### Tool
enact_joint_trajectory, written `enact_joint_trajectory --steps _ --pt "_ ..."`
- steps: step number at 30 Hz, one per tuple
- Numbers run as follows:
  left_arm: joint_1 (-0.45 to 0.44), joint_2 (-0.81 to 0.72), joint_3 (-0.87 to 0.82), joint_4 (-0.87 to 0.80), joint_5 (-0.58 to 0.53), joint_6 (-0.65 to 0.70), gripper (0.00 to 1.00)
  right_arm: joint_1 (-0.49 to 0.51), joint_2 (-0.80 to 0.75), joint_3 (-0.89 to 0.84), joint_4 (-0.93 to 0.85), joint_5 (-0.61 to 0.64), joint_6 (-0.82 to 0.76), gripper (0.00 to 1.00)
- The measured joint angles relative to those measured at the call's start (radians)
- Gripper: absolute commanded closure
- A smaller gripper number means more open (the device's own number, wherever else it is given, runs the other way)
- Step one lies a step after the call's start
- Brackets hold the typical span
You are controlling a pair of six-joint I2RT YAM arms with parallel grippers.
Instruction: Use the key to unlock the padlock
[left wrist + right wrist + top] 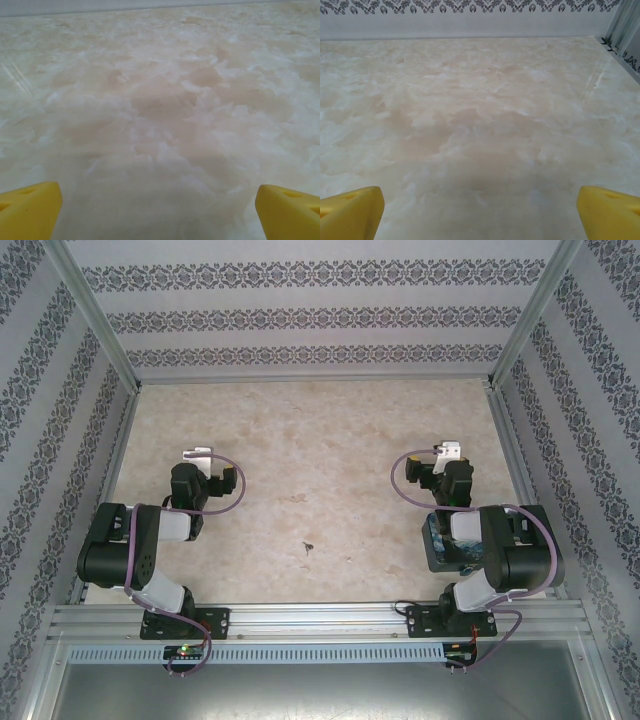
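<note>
- Table (310,420): marble-look top, patterned walls (310,315) on three sides. The middle is open, so both arms have working room.
- Left arm (130,550) and right arm (505,550): both folded back by their bases, wrists aimed at the far wall. My read is a parked pose, task not started.
- Painted box (436,540): bluish, near right, partly hidden under the right arm. Can't tell if the padlock hangs on it.
- Left gripper (159,212): yellow fingers (27,210) spread wide, nothing between them, low over bare tabletop.
- Right gripper (480,212): same, fingers (350,212) spread, empty.
- Small dark item (307,545): on the table between the arms, well apart from both grippers. Too small to call padlock or key. Probably set mid-table so either arm can reach it.
</note>
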Motion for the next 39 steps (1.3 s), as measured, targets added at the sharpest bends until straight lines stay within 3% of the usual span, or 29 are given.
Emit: enact_joint_trajectory --steps 6,13,17,20,25,31,39 --pt "0.0 -0.085 0.112 -0.217 -0.015 -0.004 0.0 0.0 -0.181 0.067 -0.249 0.016 0.056 0.02" --pt "0.0 -0.204 0.302 -0.499 -0.014 -0.106 0.0 -0.025 -0.343 0.353 -0.704 0.088 0.322 0.02" --pt "-0.015 -0.22 0.396 -0.671 0.011 -0.211 0.0 -0.039 -0.404 0.406 -0.978 0.134 0.446 0.02" --pt "-0.069 -0.209 0.476 -0.805 0.039 -0.28 0.0 -0.089 -0.446 0.432 -1.215 0.18 0.537 0.02" --pt "-0.247 -0.145 0.586 -0.923 0.074 -0.353 0.0 -0.27 -0.493 0.446 -1.504 0.227 0.648 0.02" --pt "-0.42 -0.064 0.663 -0.983 0.1 -0.421 0.0 -0.441 -0.536 0.426 -1.668 0.254 0.712 0.02" --pt "-0.464 -0.043 0.725 -1.01 0.113 -0.472 0.0 -0.49 -0.512 0.361 -1.702 0.252 0.726 0.02"
